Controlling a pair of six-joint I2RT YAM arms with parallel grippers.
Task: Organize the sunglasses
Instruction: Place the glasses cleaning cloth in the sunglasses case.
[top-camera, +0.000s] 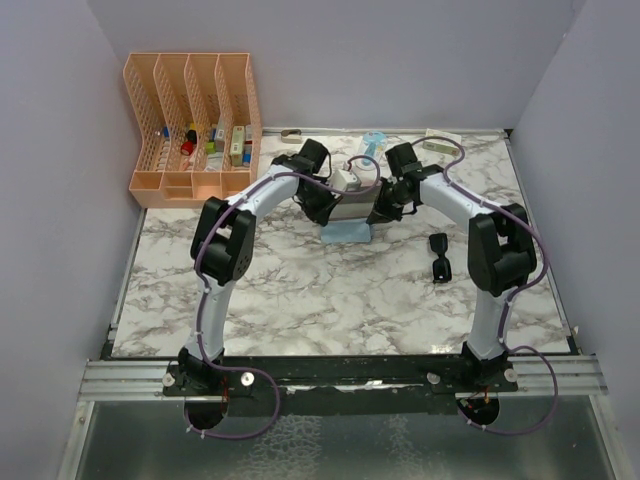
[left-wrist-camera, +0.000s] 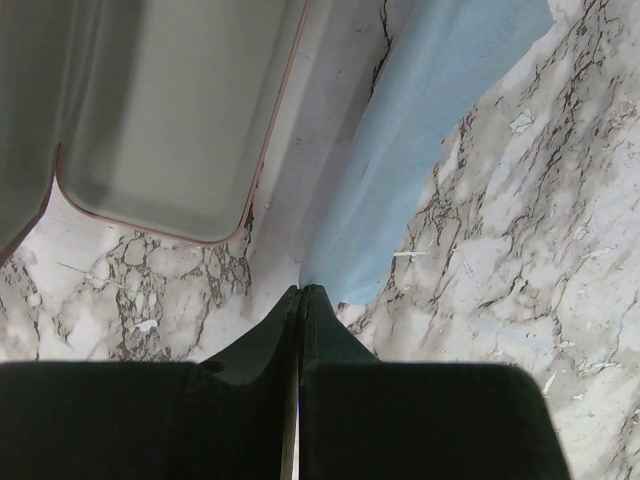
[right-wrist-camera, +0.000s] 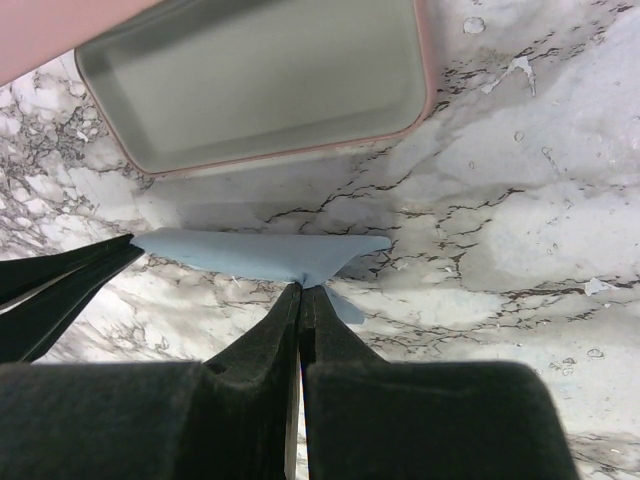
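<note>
The tabletop (top-camera: 300, 300) is white marble veined in grey and black. The sunglasses (top-camera: 440, 257) are black all over, frame and lenses alike. The cloth (right-wrist-camera: 250, 252) is a plain light blue. The case (right-wrist-camera: 260, 80) has a pink shell and rim, with a pale grey-green lining. The left tool (left-wrist-camera: 301, 292) and right tool (right-wrist-camera: 301, 290) are matt black. The arms (top-camera: 213, 315) are white with black joints and carry purple cables (top-camera: 203, 270). The rack (top-camera: 190, 130) is peach-orange, and the walls (top-camera: 60, 150) are pale lilac-grey.

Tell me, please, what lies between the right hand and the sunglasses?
Only bare marble tabletop, as the top view shows; the right hand, shut on the blue cloth, sits apart from the sunglasses.
</note>
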